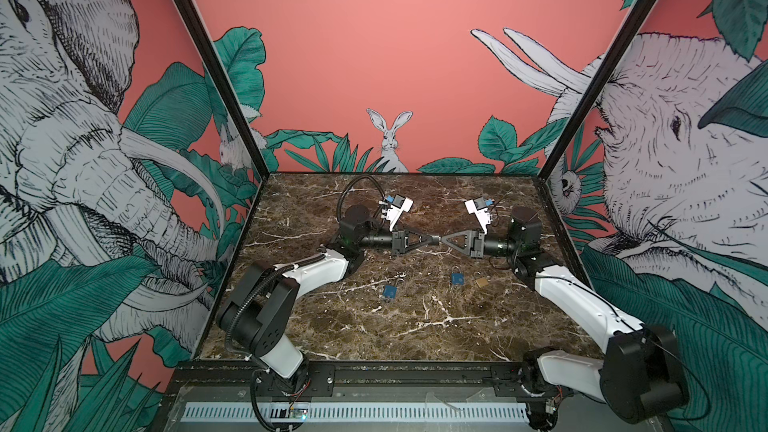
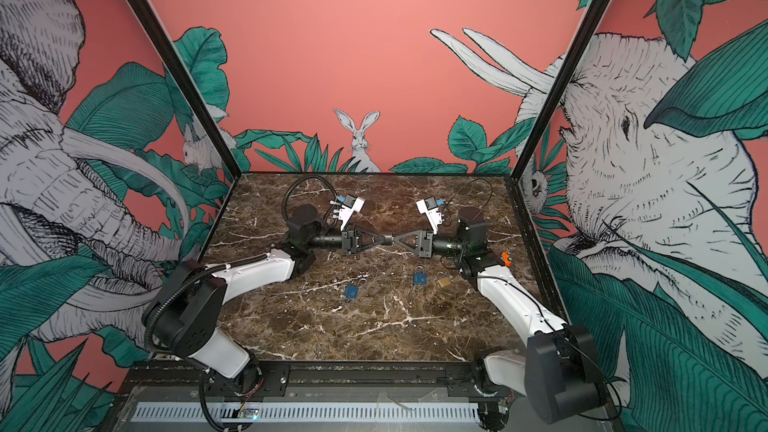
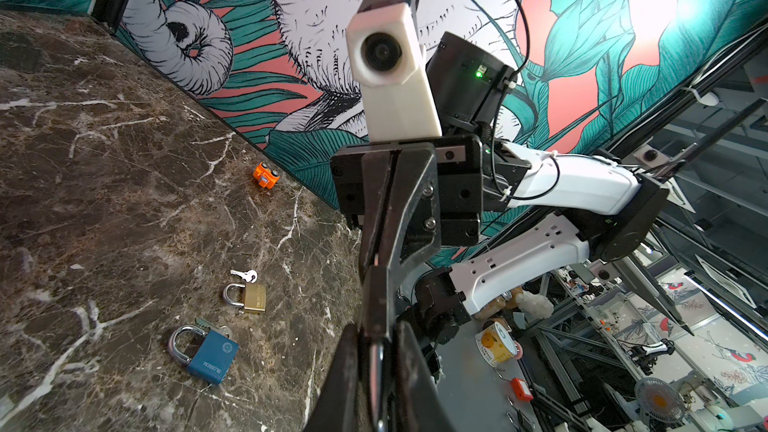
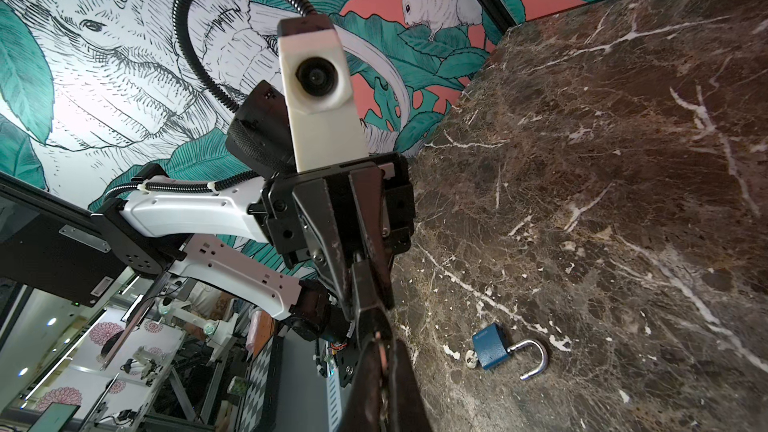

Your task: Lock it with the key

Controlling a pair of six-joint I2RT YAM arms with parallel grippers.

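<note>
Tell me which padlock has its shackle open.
The left blue padlock, lying apart from the others: its shackle is swung free. The right blue padlock and brass padlock are closed.

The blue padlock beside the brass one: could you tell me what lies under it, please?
Under the blue padlock, what looks like a key pokes out by the shackle; its body hides the rest.

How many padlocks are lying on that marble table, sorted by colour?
Blue padlocks: 2
Brass padlock: 1
Total: 3
</note>
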